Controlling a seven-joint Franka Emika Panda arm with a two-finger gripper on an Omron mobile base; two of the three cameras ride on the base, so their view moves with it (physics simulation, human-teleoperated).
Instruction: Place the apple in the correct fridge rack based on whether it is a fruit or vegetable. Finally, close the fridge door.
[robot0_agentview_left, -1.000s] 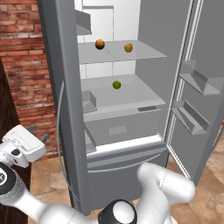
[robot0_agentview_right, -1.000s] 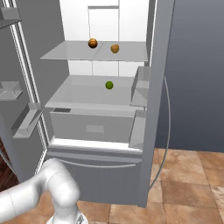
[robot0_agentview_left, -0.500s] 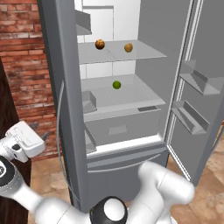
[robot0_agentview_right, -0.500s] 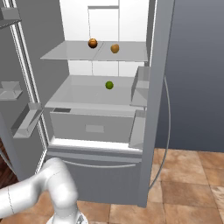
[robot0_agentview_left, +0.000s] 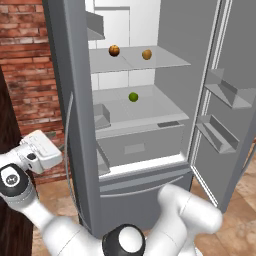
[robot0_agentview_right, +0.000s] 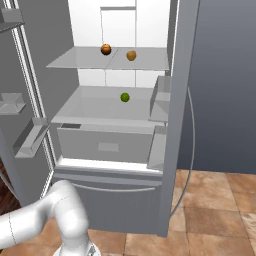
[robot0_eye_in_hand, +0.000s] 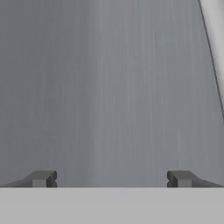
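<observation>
- The fridge (robot0_agentview_right: 175, 125) is seen with both doors open.
- An apple (robot0_agentview_right: 131, 55) and an orange ball (robot0_agentview_right: 106, 49) are set on the upper rack (robot0_agentview_right: 85, 60).
- A green ball (robot0_agentview_right: 125, 97) is set on the lower shelf (robot0_agentview_right: 90, 107).

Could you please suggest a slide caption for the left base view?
Apple rests on the upper fridge rack; the fridge doors stand open, gripper outside the left door.
</observation>
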